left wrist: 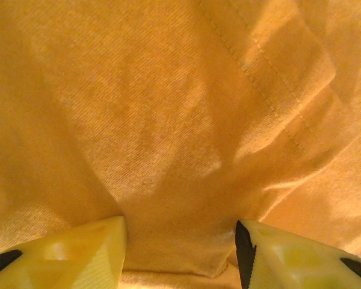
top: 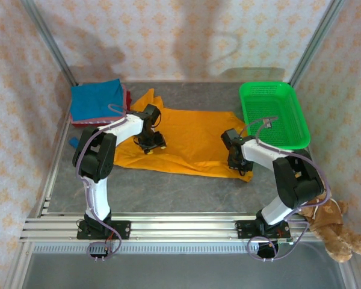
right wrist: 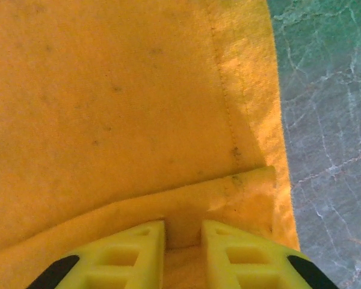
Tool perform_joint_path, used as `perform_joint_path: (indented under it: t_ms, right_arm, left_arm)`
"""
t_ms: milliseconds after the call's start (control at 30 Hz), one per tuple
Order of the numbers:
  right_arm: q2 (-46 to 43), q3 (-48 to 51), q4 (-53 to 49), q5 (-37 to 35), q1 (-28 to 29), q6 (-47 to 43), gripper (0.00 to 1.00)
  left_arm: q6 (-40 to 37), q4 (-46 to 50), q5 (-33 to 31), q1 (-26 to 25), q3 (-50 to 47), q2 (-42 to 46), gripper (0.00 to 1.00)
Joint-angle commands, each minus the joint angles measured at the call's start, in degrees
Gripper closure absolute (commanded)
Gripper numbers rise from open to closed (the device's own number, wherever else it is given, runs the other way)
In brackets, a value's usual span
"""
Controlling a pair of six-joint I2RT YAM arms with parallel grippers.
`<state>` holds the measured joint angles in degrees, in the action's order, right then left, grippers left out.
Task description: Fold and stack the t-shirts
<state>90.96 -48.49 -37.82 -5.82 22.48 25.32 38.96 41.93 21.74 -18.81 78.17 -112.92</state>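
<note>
A bright orange t-shirt [top: 192, 135] lies spread across the middle of the grey table. My left gripper [top: 150, 146] stands low on its left part. In the left wrist view, that gripper [left wrist: 180, 226] is open, and a soft ridge of orange cloth [left wrist: 168, 120] lies between the spread fingers. My right gripper [top: 234, 164] is down at the shirt's near right corner. Seen from the right wrist, it [right wrist: 183, 226] holds its jaws a narrow gap apart around a turned-over flap of the hem [right wrist: 228, 192]. A folded blue t-shirt [top: 96, 99] rests on red cloth [top: 78, 122] at the back left.
A green mesh basket [top: 271, 85] stands at the back right, close beside the right arm. A brown teddy bear [top: 334, 232] lies off the table's near right corner. Bare grey table [right wrist: 331, 120] shows right of the shirt's hem. Patterned walls enclose the table.
</note>
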Motion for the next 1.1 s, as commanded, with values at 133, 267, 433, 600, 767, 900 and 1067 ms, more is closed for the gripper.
perform_joint_path:
  t_ms: [133,267,433,600,767,900,1067]
  right_arm:
    - [-1.3,-0.2,-1.4,-1.8,0.2,0.4,0.95]
    - [-3.4,-1.3,-3.7,-2.6,0.2,0.4,1.00]
    - [-6.2,-3.0,-7.5,-4.8,0.2,0.2,1.00]
    - [-6.3,-5.0,-8.7,-6.6,0.2,-1.3,1.00]
    - [-1.6,-8.1,-9.1,-8.1,0.2,-3.9,1.00]
    - [3.3,-11.2,-9.4,-8.8,0.2,-6.3,1.00]
    - [9.1,-15.1,-11.2,-11.3,0.1,-7.3,0.89]
  left_arm:
    - [-0.7,0.9,-2.2,-0.3,-1.1,1.9,0.48]
    - [-0.7,1.0,-2.6,-0.2,-1.2,1.9,0.48]
    - [-1.1,1.2,-3.4,-0.3,-1.9,1.6,0.48]
    - [-1.2,0.6,-3.5,-0.2,-3.2,1.7,0.48]
    - [-1.7,1.4,-4.7,0.1,-3.2,1.7,0.48]
    - [-2.5,2.1,-5.5,0.4,-2.9,1.5,0.48]
    - [-3.2,2.8,-6.2,0.8,-3.4,1.8,0.48]
